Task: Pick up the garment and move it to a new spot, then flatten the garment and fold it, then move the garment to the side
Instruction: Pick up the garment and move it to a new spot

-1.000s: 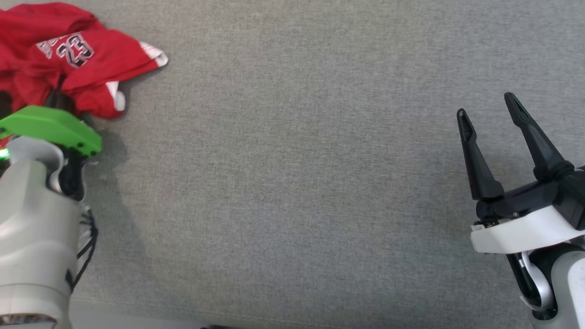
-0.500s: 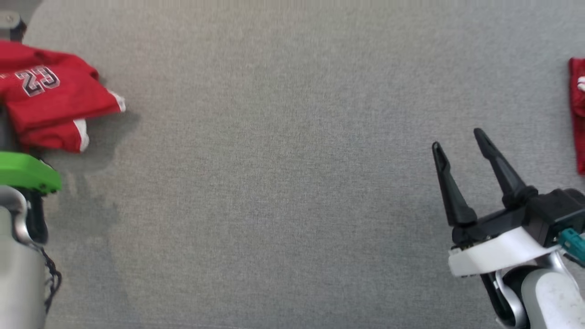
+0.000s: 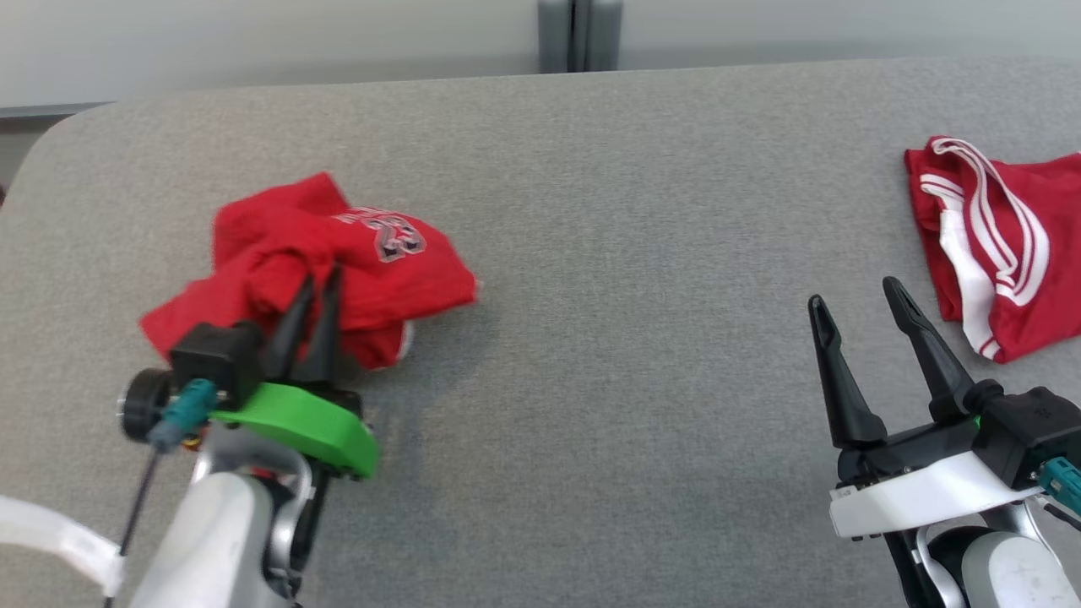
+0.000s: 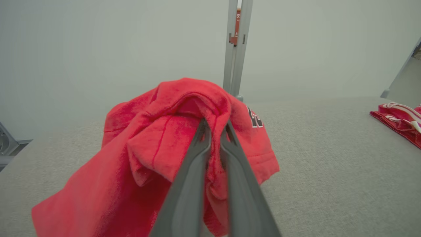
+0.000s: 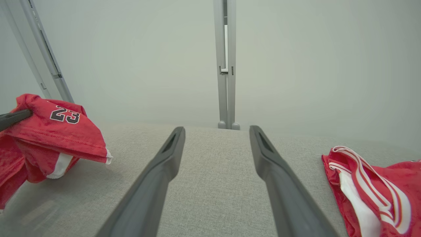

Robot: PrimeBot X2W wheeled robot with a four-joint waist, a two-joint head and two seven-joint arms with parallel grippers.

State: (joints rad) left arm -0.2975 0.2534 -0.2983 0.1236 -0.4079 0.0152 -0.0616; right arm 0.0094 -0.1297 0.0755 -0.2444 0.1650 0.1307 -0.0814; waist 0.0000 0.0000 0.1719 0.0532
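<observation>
The garment [image 3: 338, 262] is a crumpled red jersey with the number 23, hanging bunched above the left part of the grey table. My left gripper [image 3: 319, 279] is shut on a fold of it; in the left wrist view the red cloth [image 4: 158, 148] drapes over both fingers [image 4: 197, 154]. From the right wrist view the garment [image 5: 56, 131] hangs at the left, lifted off the surface. My right gripper [image 3: 853, 295] stands open over the table's right side with nothing between its fingers [image 5: 158, 171].
A second red garment with white stripes [image 3: 988, 245] lies at the table's right edge, close to my right gripper. The grey fabric table [image 3: 608, 253] has a rounded far-left corner. A grey post [image 3: 579, 34] stands behind the far edge.
The head camera has tilted up, so the far edge and wall now show. My left gripper has carried the garment rightward toward the table's middle-left. The right gripper stays open.
</observation>
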